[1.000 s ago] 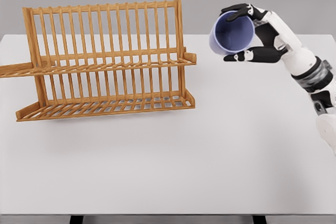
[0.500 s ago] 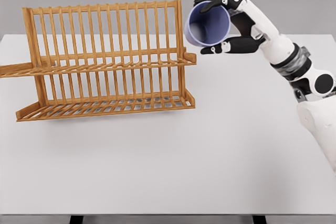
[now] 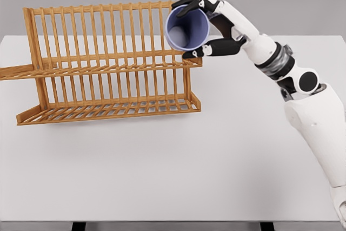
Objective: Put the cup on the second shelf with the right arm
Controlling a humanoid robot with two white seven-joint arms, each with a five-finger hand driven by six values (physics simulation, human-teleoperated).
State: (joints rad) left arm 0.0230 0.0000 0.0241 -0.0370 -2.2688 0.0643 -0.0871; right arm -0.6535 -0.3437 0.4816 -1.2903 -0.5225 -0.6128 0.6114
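A lilac cup (image 3: 186, 29) hangs in the air, tipped on its side with its mouth facing me. My right hand (image 3: 201, 27) is shut on it, fingers over the top and thumb underneath. The cup overlaps the right end of the wooden dish rack (image 3: 108, 63), just above the rack's upper shelf (image 3: 124, 67). Whether the cup touches the rack I cannot tell. The lower shelf (image 3: 108, 111) holds nothing. My left arm does not show.
The rack stands on a white table (image 3: 173, 166), toward the back left. A side ledge of the rack (image 3: 16, 71) sticks out to the left. The right arm stretches from the lower right edge across the table's right side.
My right hand has carried the cup leftward from open air at the right of the rack to the rack's upper right corner. The rack has not moved.
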